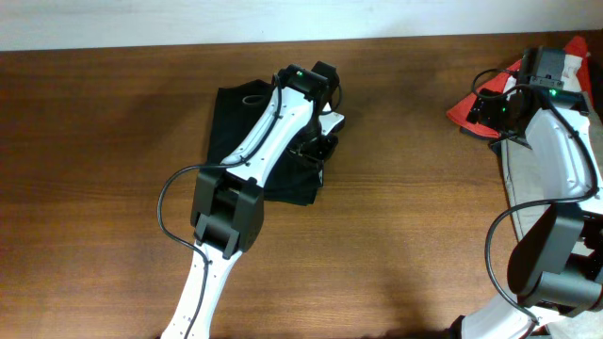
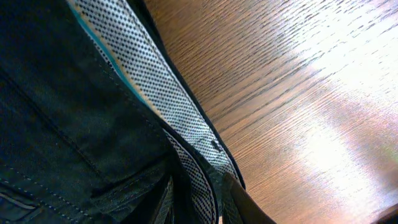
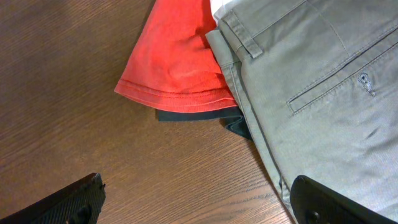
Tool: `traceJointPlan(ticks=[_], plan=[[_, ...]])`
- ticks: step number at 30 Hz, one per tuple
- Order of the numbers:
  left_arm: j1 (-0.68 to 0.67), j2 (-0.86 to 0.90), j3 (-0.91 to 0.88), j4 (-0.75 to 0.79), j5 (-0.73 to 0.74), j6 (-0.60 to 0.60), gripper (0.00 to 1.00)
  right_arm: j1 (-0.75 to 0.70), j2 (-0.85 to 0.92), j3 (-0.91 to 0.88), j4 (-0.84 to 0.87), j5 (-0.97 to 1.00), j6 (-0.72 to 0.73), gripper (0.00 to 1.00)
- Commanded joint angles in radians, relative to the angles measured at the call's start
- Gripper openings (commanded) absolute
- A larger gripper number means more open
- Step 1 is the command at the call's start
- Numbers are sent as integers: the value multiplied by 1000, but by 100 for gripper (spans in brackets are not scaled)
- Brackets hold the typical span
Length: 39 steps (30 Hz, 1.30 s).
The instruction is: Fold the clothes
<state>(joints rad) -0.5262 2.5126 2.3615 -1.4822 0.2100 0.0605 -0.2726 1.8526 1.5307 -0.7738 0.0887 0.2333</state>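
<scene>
A dark denim garment lies folded at the table's middle. In the left wrist view it fills the left side, its dotted waistband lining turned outward. My left gripper is at the garment's right edge, shut on a fold of it. My right gripper is open and empty over bare wood, beside a red shirt and khaki trousers.
The red shirt lies at the far right of the table under the right arm. A dark cloth peeks out beneath the red shirt. Brown wooden table stretches between the two piles.
</scene>
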Motion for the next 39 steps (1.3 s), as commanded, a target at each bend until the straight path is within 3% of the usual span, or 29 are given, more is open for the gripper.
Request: traceJointPlan(ticks=[1,4,20,21,22,23,25,31,37,39], plan=[[-1,-5,-6,-15,3,17,25,-3,-4,8,3,10,8,99],[-2,-5,-6,-19,3,16,0,-3,-4,8,3,10,8,99],[-54,-5,-6,-16,97,16,0,-3,-4,8,3,10,8,99],[-55,-5,-6,-14,97,16,2,-3,-4,8,3,10,8,99],[-55,-5,-6,-14,97,16,10,-3,-4,8,3,10,8,99],[-55,-5,-6,-14,97,16,27,-3,-4,8,3,10,8,99],[-54,-5,-6,-14,98,16,46,-3,-4,8,3,10,8,99],[-51,-6,53,-32,98,42,43,-3,-4,8,3,10,8,99],[-18,-11,357,-136,38,75,44,-3,-4,8,3,10,8,99],[6,-11,430,-167,-32,32,38,-3,-4,8,3,10,8,99]])
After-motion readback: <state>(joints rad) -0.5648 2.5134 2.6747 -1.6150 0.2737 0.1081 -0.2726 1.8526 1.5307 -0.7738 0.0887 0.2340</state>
